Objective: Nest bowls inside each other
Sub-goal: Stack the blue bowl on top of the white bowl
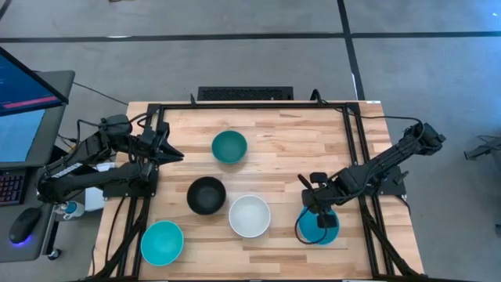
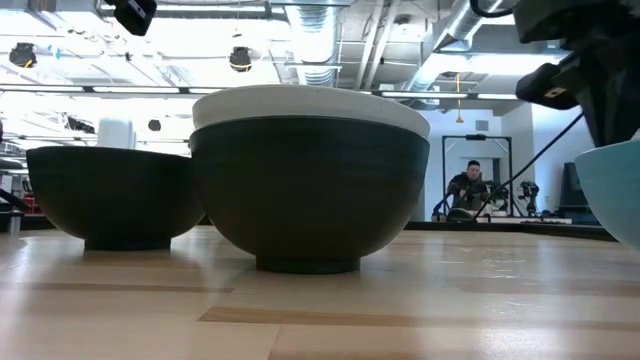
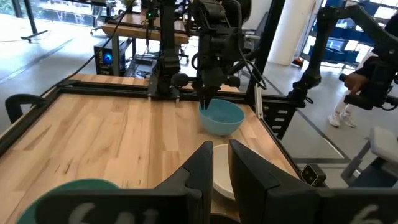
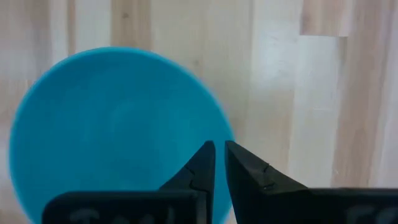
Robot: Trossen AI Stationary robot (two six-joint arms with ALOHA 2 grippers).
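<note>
Five bowl spots show in the high view: a dark teal-green bowl (image 1: 229,146), a black bowl (image 1: 206,195), a white bowl (image 1: 249,215), a cyan-blue bowl (image 1: 162,242) near the near edge, and a second cyan-blue bowl (image 1: 322,229) at the right. In the low view the white bowl (image 2: 310,105) sits inside a black bowl (image 2: 310,195). My right gripper (image 1: 317,222) (image 4: 219,146) stands above the right cyan-blue bowl's rim, not yet shut on it. My left gripper (image 1: 176,153) (image 3: 221,146) waits near the table's left edge, shut and holding nothing. My right gripper has the cyan-blue bowl's rim (image 4: 225,140) below its two fingers. The fingers come from above, pointing down, as the left wrist view shows at the rim (image 3: 204,111). Whether the bowl's foot is on the table, I cannot tell.
A black frame (image 1: 258,106) runs along the table's far, left and right sides. Bare wood lies between the teal-green bowl and the right arm. A monitor and mouse stand off the table's left. A person (image 2: 468,190) sits in the room far behind.
</note>
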